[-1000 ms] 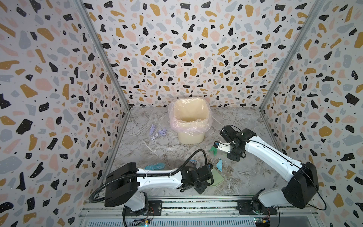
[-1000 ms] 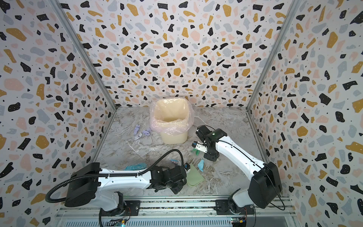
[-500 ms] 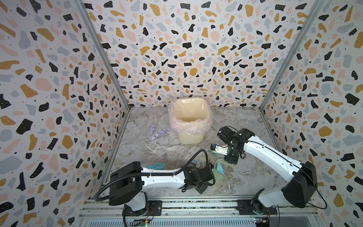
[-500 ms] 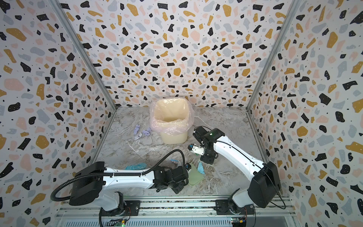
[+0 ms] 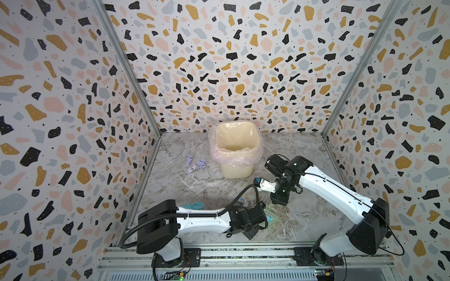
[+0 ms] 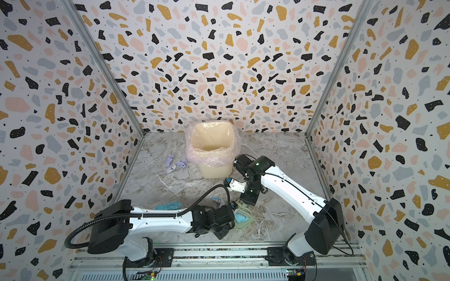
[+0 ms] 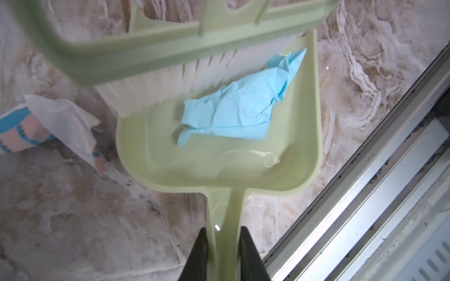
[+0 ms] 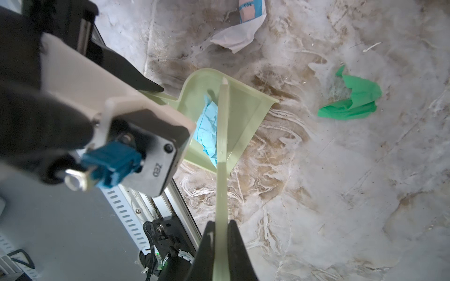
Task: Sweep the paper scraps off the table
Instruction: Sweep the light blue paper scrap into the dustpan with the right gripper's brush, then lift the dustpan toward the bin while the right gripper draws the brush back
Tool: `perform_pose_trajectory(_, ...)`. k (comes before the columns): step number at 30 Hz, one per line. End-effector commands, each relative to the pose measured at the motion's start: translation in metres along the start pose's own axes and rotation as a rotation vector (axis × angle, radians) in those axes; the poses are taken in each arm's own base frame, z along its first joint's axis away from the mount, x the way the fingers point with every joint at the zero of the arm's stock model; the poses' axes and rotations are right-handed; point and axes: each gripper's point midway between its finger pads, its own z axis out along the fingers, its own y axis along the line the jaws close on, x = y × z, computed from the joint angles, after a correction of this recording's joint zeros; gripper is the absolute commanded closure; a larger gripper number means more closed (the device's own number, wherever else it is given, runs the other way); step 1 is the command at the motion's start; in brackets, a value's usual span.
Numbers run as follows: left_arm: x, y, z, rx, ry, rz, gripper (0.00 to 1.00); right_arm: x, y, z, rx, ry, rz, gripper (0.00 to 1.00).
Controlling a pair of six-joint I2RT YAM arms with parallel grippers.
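Meanwhile, on the marble table [image 5: 304, 155], the left fingers [image 7: 201, 253] are clamped on the handle of the dustpan [image 7: 219, 160]. The right fingers [image 8: 207, 253] are pinched tight on the thin handle of the brush [image 7: 155, 56], whose bristles stand in the dustpan's mouth. One light blue scrap [image 7: 233, 114] lies inside the dustpan, against the bristles.

The likely slip is that a brisk stroke flicks that light paper over the dustpan's low wall, or a tilt toward the open mouth lets it slide back out. The white printed scrap [image 7: 60, 121] sits just beside the dustpan, outside its wall, so the brush may shove it along the side rather than in. Both handles are narrow and could twist in the grip. The left arm [image 5: 202, 220] and right arm [image 5: 328, 189] meet close above the dustpan and could knock together.

Seven paper scraps show:
- two light blue, the other one [image 5: 193, 206] well apart from the dustpan, beyond the left arm
- one white printed
- one green scrap [image 8: 353, 97] near the dustpan
- three lavender scraps [image 5: 196, 163] well apart from it

There is also one dustpan, one brush, two arms, and one lined bin [image 5: 235, 171] well apart from the dustpan. More scraps may lie hidden beneath the arms.
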Motion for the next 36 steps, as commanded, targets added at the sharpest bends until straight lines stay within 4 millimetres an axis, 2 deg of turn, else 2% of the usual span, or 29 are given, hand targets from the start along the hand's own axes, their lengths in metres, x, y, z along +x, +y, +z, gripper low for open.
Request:
perform_pose_trajectory(1, -0.01, -0.005, -0.003, 0.003, -0.029, 0.003, 1.0, -0.003, 0.002, -0.014, -0.004, -0.022, 0.034, 1.0)
perform_pose_trajectory(8, -0.014, -0.005, -0.009, 0.007, -0.06, -0.004, 1.0, 0.002, -0.021, -0.034, 0.08, -0.079, 0.102, 1.0)
perform_pose_trajectory(12, -0.019, -0.004, -0.017, 0.007, -0.086, -0.007, 1.0, 0.006, -0.033, -0.052, 0.134, -0.156, 0.143, 1.0)
perform_pose_trajectory(17, -0.031, -0.004, -0.034, 0.016, -0.149, -0.008, 1.0, 0.018, -0.058, -0.077, 0.246, -0.243, 0.244, 1.0)
perform_pose_trajectory(22, -0.045, 0.001, -0.061, -0.003, -0.222, -0.013, 1.0, 0.031, -0.086, -0.101, 0.325, -0.358, 0.387, 1.0)
perform_pose_trajectory(25, -0.053, 0.004, -0.079, -0.018, -0.253, -0.027, 1.0, 0.038, -0.105, -0.106, 0.338, -0.419, 0.51, 1.0)
perform_pose_trajectory(29, -0.065, 0.008, -0.107, -0.031, -0.304, -0.052, 1.0, 0.045, -0.121, -0.104, 0.291, -0.492, 0.638, 1.0)
perform_pose_trajectory(36, -0.082, 0.022, -0.165, -0.077, -0.403, -0.098, 1.0, 0.043, -0.128, -0.095, 0.175, -0.612, 0.746, 1.0)
